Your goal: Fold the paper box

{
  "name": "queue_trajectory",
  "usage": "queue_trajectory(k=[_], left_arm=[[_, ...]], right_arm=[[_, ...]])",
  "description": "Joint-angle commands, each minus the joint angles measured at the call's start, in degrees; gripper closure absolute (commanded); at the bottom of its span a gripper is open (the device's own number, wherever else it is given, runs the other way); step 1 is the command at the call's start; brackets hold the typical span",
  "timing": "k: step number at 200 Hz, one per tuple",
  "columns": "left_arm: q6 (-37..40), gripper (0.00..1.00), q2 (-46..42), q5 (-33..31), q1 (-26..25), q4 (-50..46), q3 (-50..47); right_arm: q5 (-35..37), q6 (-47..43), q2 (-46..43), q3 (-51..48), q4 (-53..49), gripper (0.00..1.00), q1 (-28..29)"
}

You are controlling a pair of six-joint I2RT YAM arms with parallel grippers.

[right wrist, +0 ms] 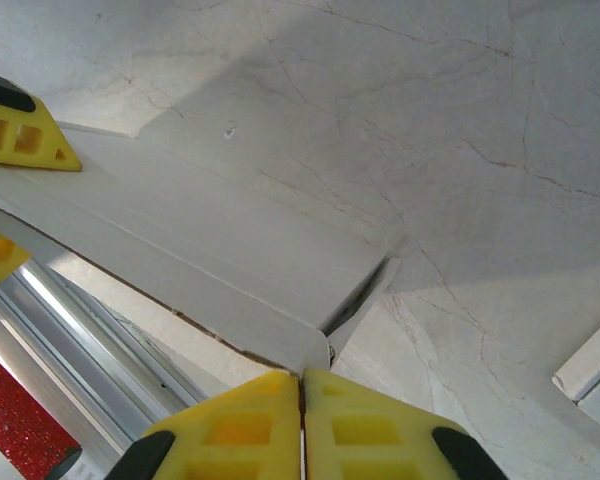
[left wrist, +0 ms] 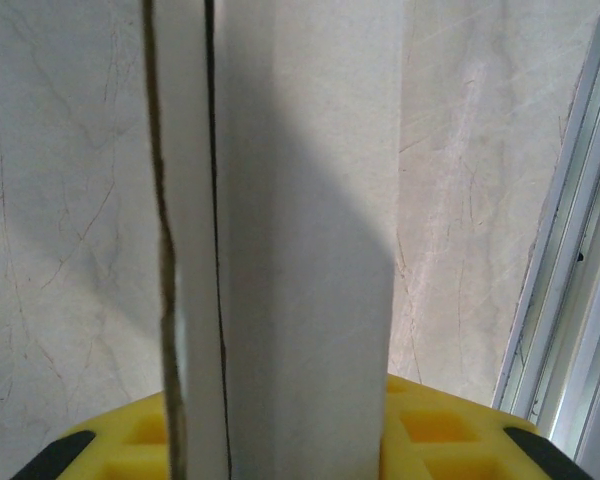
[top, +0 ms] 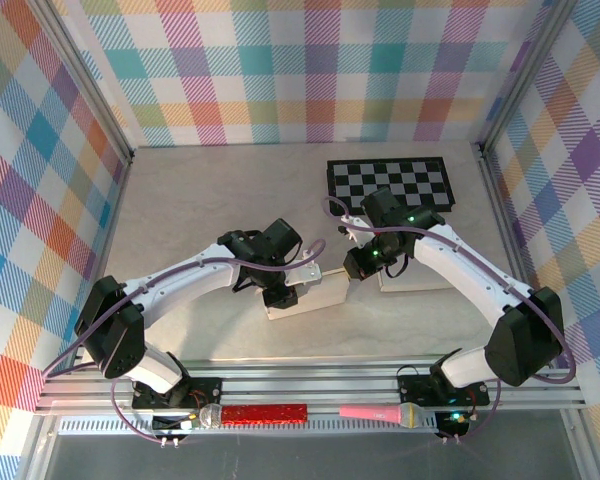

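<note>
On your left, the left tool point(top: 280, 292) reaches in over the middle of the worktop point(top: 180, 200). It is clamped on the paper box point(top: 315, 293). In the left wrist view a white panel of the box stands upright between the yellow fingers point(left wrist: 430, 430), with a dark seam running down its left part.

The paper box is held upright near the centre of the worktop, between the two arms. In the right wrist view it shows as a long creased strip running from the upper left down to a folded corner.

To the right of it, the right tool point(right wrist: 302, 385) has its yellow fingertips pressed together right at that corner. You cannot tell whether a thin flap is pinched between them.

Further right and toward the back wall, a checkered board point(top: 390, 185) lies flat. Just in front of it, a white card piece point(top: 420, 280) lies partly under the right arm.

Along the front rail, again from the left, you have a red glittery bar point(top: 265, 413) and then a pink microphone point(top: 380, 413).
</note>
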Motion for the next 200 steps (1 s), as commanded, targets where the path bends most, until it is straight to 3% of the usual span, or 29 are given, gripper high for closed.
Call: queue_trajectory(k=[1,40,90,179,200], left_arm=[[-0.75,0.69,1.62,1.26,0.40,-2.39,1.14],[-1.65,0.69,2.57,0.16,0.66,-1.78,2.12],[-1.85,0.69,3.22,-0.61,1.10,-1.33,2.82],[-2.78,0.69,4.18,-0.80,2.47,1.02,3.55],[-2.92,0.64,3.93,-1.38,2.72,1.60,3.37]], right_arm=[[1.13,1.00,-1.41,0.90,-1.30,0.94,0.13],[2.39,6.35,-1.01,1.41,-0.86,1.00,0.96],[3.06,14.10,-1.46,1.08,1.09,1.00,1.45],[9.03,15.92,-6.66,-8.36,8.87,1.00,3.32],[11.38,16.30,-7.58,-9.59,9.54,1.00,4.28]])
